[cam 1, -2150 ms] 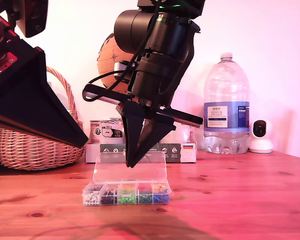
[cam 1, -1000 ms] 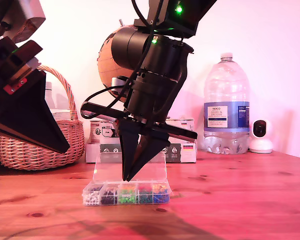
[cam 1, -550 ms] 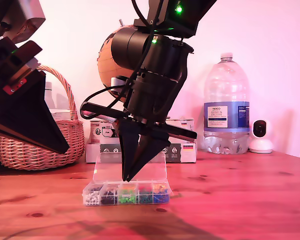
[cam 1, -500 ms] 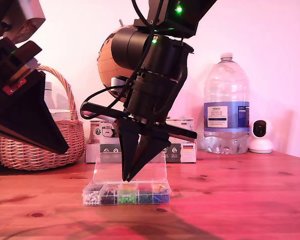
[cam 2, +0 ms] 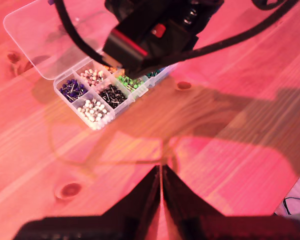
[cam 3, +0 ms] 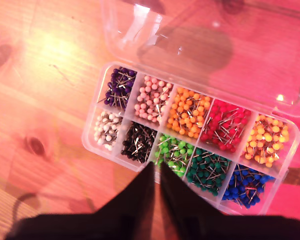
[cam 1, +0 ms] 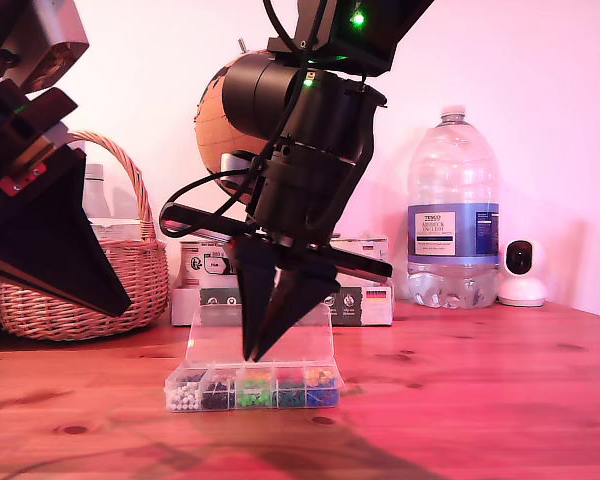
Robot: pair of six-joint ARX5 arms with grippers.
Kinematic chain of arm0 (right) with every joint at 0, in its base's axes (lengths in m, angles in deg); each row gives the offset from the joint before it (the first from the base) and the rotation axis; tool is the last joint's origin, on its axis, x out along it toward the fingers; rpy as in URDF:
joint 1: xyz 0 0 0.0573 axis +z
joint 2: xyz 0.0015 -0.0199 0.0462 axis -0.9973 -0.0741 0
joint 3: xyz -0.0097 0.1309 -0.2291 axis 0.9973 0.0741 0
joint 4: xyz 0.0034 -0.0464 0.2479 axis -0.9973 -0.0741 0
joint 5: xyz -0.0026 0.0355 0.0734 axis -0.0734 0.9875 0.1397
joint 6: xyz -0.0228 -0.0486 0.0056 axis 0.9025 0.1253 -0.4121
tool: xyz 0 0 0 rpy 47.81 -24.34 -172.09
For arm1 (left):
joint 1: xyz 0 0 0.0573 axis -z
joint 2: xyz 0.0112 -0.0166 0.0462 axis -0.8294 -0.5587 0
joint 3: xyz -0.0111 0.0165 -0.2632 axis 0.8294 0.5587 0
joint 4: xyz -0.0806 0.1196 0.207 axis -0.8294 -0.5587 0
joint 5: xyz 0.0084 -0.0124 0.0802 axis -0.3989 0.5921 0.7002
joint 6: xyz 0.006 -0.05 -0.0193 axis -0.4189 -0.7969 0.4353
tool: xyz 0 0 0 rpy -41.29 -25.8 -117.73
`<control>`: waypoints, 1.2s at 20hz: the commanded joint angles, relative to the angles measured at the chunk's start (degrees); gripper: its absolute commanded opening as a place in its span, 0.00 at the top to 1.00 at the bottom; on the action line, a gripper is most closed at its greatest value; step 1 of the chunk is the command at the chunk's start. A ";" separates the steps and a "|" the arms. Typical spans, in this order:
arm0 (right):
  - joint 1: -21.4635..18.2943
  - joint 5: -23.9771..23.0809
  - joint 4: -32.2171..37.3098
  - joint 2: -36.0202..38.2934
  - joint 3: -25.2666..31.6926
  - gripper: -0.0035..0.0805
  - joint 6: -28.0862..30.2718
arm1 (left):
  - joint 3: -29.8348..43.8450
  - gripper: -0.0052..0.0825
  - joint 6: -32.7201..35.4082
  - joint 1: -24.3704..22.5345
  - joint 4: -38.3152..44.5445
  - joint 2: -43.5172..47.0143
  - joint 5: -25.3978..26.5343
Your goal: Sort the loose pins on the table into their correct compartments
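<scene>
Over the black [cam 3: 138, 142] and green [cam 3: 174, 152] compartments, hovering with my second gripper [cam 3: 155, 167], jaws pinched to a hairline gap; cannot tell whether a pin sits between the tips. Pointing down at a slant at the clear box [cam 1: 255, 385], close above it and not touching. Resting on the table [cam 1: 460, 400], box open, lid [cam 1: 260, 335] tipped back. Holding my first gripper [cam 2: 161, 170] clenched and raised at the exterior view's left, well apart from the box, near a wicker basket [cam 1: 50, 300].

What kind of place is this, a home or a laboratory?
Probably a home room: a knotty wooden table, a wicker basket, a large water bottle and a small white camera stand against a plain wall.
</scene>
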 commanded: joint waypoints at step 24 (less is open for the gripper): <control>-4.46 -20.85 21.29 44.30 23.32 0.97 16.15 | 0.48 0.96 2.86 -14.27 12.72 16.92 -2.75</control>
